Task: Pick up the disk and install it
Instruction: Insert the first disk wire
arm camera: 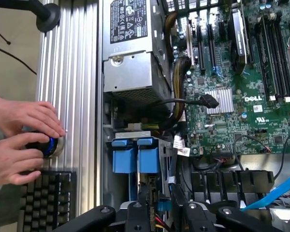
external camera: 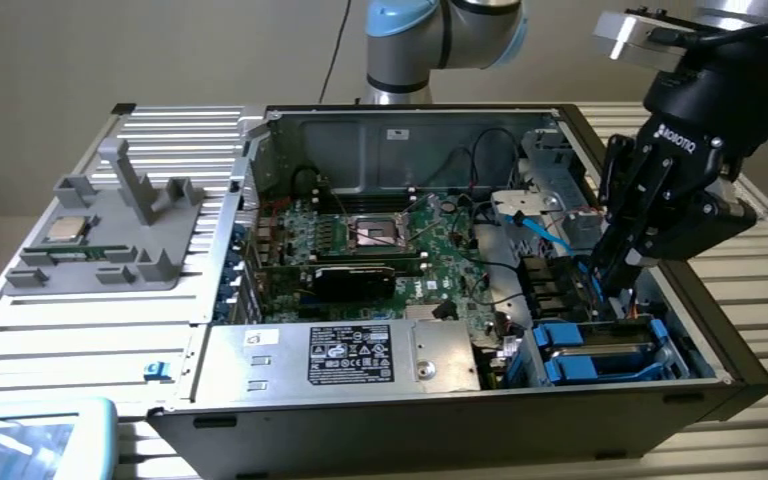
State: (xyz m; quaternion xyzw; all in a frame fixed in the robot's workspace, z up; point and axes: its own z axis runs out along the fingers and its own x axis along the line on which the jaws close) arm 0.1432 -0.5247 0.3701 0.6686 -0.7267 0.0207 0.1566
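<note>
Exterior view: arm reaching down, hand (external camera: 615,285) dipping into the open computer case (external camera: 704,330).
Hand: partly open.
Disk (external camera: 598,352): sitting in blue-railed bay.
Wrist view: person's hands (arm camera: 19,142) pressing a knob (arm camera: 49,145).

Plain beige wall (external camera: 157,50) behind; ribbed alu. table (external camera: 77,330); keyboard (arm camera: 48,198) on it.

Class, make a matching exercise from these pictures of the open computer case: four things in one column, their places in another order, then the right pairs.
Things
1. black gripper
2. blue-railed disk
3. small square silver chip
4. silver box with black label

Places
A. on the grey holder outside the case
B. along the case's near wall, at the exterior view's left of the blue bay
C. reaching down into the case above the blue bay
D. low in the case's corner bay

Pairs: 1-C, 2-D, 3-A, 4-B
</note>
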